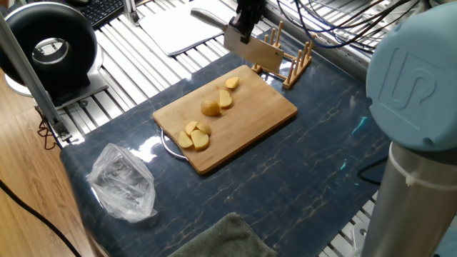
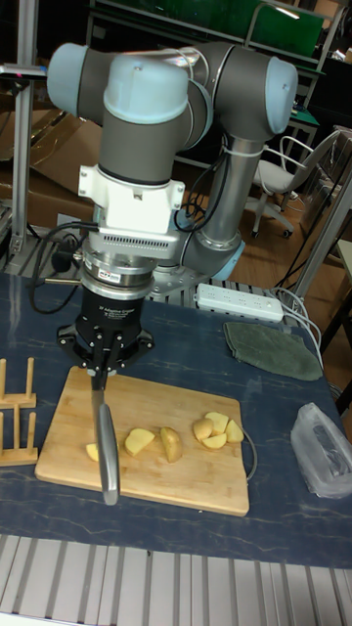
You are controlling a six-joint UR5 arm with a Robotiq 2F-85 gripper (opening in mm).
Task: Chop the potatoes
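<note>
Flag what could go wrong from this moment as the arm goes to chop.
The knife in the end effector hangs near the wooden rack at the board's end, so a swing could clip it. The potatoes are rounded loose pieces and may roll or skid under the blade.

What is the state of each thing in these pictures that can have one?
Gripper: shut on the knife.
Knife: held, lifted off the board.
Potatoes: cut in pieces, lying on the bamboo board.
Plastic bag: crumpled, lying on the table.
Wooden rack: upright, nothing in it.
</note>
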